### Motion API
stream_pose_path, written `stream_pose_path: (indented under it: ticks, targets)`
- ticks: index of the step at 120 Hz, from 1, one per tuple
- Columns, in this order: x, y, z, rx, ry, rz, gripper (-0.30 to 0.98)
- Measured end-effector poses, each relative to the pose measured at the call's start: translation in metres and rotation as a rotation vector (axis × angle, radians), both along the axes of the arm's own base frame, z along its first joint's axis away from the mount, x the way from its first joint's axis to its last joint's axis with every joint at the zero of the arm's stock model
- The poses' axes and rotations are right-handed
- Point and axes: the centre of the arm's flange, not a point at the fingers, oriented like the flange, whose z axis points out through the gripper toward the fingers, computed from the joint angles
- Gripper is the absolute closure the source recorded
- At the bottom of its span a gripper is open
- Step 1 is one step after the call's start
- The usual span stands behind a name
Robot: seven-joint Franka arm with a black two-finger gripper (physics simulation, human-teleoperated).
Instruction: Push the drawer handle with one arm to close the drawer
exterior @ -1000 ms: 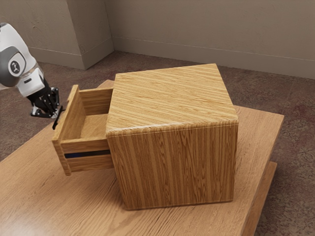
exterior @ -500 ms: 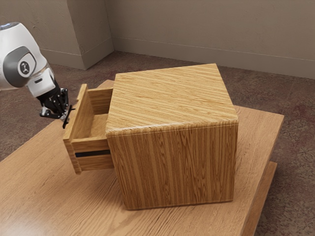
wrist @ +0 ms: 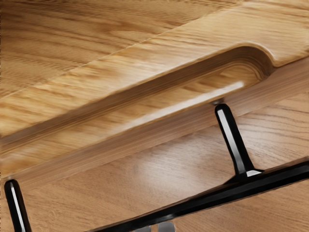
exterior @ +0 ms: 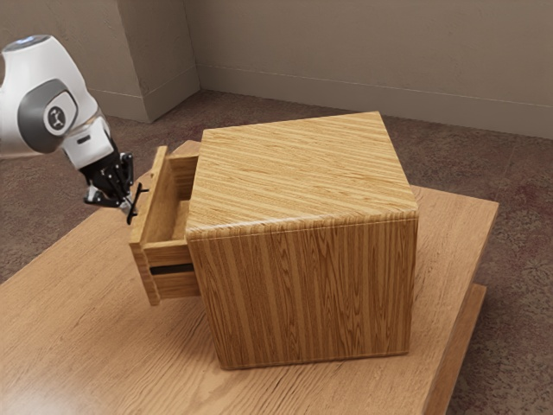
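Handle (exterior: 136,204) mid-height, left in exterior view, on part-open drawer (exterior: 148,270). With gripper (exterior: 127,208) closed at it, push square toward cabinet (exterior: 302,290), pressing near centre to avoid racking.

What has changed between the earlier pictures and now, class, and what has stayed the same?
The drawer has slid toward the exterior view's right, farther into the cabinet, but remains partly open. Its handle and the gripper moved the same way. Cabinet and table stayed put.
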Motion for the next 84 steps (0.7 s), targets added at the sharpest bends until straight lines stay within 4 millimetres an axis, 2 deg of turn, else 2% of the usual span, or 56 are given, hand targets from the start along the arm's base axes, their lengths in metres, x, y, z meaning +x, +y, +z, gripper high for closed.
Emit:
stream_pose_path:
  ticks: [33, 84]
  targets:
    - [0.005, -0.024, 0.002, -0.003, 0.001, -0.012, 0.78]
    - [0.011, -0.050, 0.005, -0.009, -0.006, -0.018, 0.78]
